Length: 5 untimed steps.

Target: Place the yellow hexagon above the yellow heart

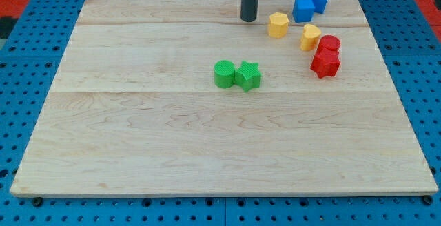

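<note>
The yellow hexagon (278, 25) — a small, squat, six-sided block — is seen just to the view's right of my tip (249, 19), apart from it, with the yellow heart (310, 37) farther right and lower — no pincer is fitted.

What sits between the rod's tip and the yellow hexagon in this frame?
Nothing: in the camera view, only bare board separates my tip from the yellow hexagon, which sits just to the tip's right in the view.
</note>
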Each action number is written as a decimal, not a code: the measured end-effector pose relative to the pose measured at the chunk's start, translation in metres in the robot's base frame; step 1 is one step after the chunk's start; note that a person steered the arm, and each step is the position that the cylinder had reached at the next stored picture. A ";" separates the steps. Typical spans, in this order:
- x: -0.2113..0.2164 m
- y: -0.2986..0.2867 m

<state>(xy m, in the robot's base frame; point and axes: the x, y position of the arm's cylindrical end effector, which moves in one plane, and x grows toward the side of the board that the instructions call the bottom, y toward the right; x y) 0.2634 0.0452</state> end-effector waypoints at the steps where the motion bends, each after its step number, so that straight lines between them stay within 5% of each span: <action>1: 0.014 0.003; 5: 0.020 0.094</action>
<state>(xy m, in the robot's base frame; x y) 0.2838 0.1395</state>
